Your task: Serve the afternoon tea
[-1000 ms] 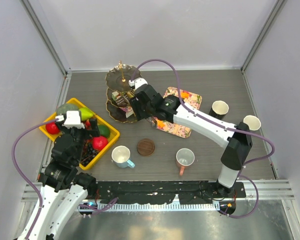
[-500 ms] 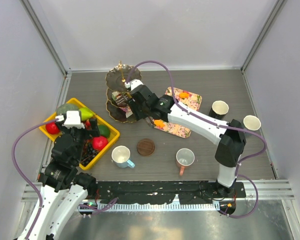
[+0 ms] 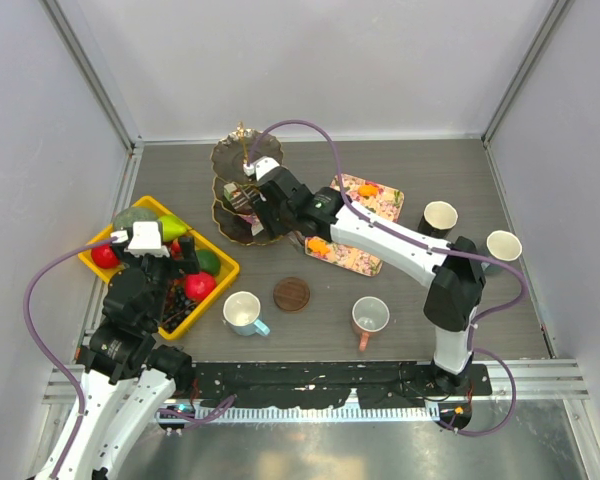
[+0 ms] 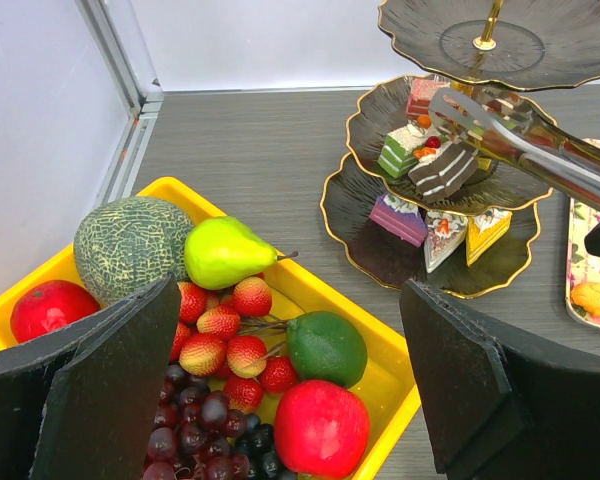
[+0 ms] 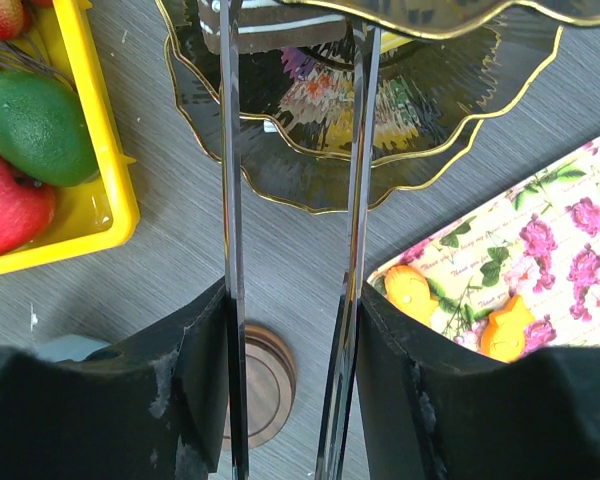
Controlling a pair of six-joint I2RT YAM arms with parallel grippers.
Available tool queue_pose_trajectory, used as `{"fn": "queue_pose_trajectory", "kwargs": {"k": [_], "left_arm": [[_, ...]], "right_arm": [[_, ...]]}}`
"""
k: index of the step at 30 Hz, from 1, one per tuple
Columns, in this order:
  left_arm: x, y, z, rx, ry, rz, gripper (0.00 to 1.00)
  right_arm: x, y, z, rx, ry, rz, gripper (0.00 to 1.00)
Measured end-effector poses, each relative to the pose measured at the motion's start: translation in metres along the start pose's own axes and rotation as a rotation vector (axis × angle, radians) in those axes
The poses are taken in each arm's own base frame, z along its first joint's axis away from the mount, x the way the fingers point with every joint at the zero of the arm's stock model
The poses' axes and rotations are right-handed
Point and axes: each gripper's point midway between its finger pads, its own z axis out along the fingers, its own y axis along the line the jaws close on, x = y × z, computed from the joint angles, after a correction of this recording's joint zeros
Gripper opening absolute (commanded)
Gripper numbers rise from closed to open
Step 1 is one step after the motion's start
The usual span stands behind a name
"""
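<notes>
Hovering over the yellow crate [image 4: 385, 375] at far left, the left gripper [image 4: 288, 295] has its fingers spread wide with nothing between them. Under it lie a melon [image 4: 130, 245], a pear [image 4: 225, 252], a lime [image 4: 326, 347], strawberries and grapes. Right of the crate, near the front edge, stands the white mug [image 3: 242, 312], with a round brown coaster [image 3: 291, 294] just beside it. Behind them is the 3-tier stand [image 3: 232, 157], with cake slices on its lower 2 tiers and its top tier bare. The right gripper [image 5: 292, 310] is clamped on the handles of metal tongs [image 4: 540, 150], whose tips hover above the cake slices at the middle tier. Right of the stand lies a floral tray [image 3: 375, 205] carrying orange pastries [image 3: 318, 244]. The pinkish mug [image 3: 370, 317] sits in front of the tray, and the black mug [image 3: 439, 217] and cream mug [image 3: 503, 245] stand at far right.
</notes>
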Motion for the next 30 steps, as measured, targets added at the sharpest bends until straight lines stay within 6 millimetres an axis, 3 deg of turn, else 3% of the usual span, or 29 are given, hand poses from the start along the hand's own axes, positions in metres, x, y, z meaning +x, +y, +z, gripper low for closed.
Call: {"fn": "queue_pose_trajectory", "kwargs": {"k": [8, 17, 30], "left_arm": [[0.0, 0.0, 0.0, 0.0, 0.0, 0.0, 0.99], [0.0, 0.0, 0.0, 0.0, 0.0, 0.0, 0.99], [0.0, 0.0, 0.0, 0.0, 0.0, 0.0, 0.99]], "right_arm": [[0.009, 0.001, 0.011, 0.006, 0.037, -0.032, 0.52], [0.021, -0.002, 0.01, 0.014, 0.081, -0.045, 0.51], [0.028, -0.009, -0.008, 0.02, 0.095, -0.045, 0.52]]}}
